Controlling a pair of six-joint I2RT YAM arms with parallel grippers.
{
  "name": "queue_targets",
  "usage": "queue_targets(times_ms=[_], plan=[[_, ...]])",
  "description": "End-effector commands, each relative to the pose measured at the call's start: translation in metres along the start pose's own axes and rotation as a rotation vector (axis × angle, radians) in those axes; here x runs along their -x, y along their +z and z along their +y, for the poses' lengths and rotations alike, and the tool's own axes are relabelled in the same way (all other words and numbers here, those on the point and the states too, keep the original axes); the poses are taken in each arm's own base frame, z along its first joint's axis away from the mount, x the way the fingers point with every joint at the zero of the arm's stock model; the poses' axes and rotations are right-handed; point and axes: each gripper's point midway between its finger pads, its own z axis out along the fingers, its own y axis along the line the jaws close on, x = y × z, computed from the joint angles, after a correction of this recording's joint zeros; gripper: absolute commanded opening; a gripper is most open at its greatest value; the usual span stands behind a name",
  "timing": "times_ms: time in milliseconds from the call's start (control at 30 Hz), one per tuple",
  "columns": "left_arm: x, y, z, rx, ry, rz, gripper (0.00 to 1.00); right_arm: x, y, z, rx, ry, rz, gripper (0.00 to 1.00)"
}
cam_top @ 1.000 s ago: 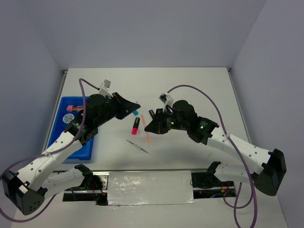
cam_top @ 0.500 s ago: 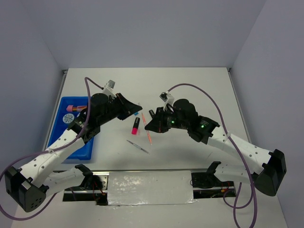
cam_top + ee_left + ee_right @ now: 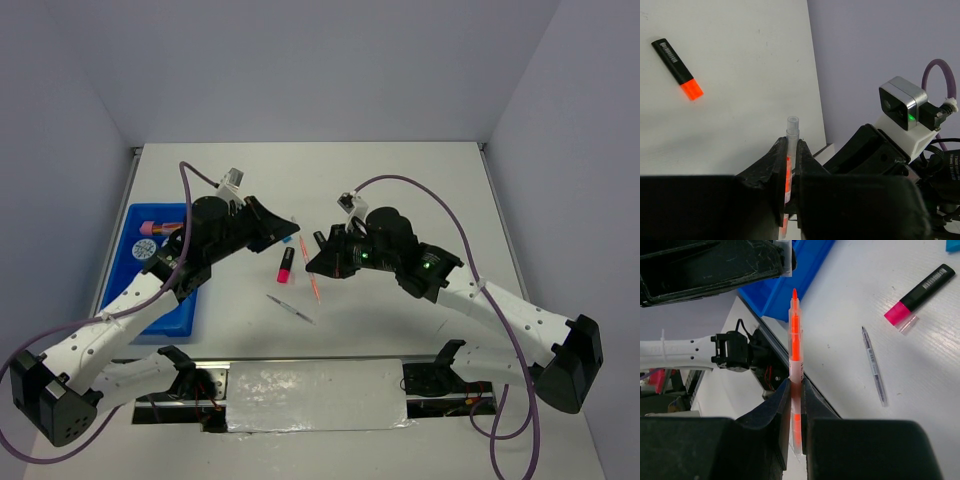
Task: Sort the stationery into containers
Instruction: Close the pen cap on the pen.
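Left hand [image 3: 791, 150] is pinched tight on a clear pen cap [image 3: 792, 131]. One end of the cap pokes just past the fingertips, and everything behind the grip is hidden by the hand's own black body. Right hand [image 3: 794, 387] is likewise clamped on an orange pen [image 3: 794, 335], whose pointed tip stands free well beyond the fingers while its rear length shows past the other side of them.

From above, the two hands sit close together near the middle of the surface [image 3: 400, 180]. The orange pen shows on either side of the right hand's fingertips, while the left hand grips only the clear cap. A blue tip [image 3: 285, 238] peeks out beneath the left hand, the rest of that piece covered.

Toward the near edge lies the pink highlighter [image 3: 286, 264]. A thin grey pen [image 3: 291, 309] lies closer to that edge, apart from the highlighter. An orange highlighter [image 3: 677, 68] lies alone on the surface in the left wrist view and is hard to pick out from above.

The blue tray [image 3: 182, 312] sits along the left edge, largely crossed by the left arm. A pink cylinder [image 3: 147, 226] shows at its far end.
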Motion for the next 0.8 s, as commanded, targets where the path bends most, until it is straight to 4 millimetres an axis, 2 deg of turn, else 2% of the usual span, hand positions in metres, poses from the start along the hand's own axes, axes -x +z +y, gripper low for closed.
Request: queue_targets(times_ms=[0, 633, 767], plan=[[0.0012, 0.0005, -0.0094, -0.049, 0.031, -0.004, 0.0, 0.0236, -0.0061, 0.0186, 0.049, -0.035, -0.062, 0.0], [-0.0059, 0.0056, -0.0083, -0.053, 0.045, 0.029, 0.0, 0.0225, -0.0026, 0.0117, 0.035, -0.011, -0.053, 0.0], [-0.008, 0.0068, -0.0074, -0.052, 0.049, 0.037, 0.0, 0.0282, -0.0037, 0.0107, 0.031, -0.01, -0.066, 0.0]])
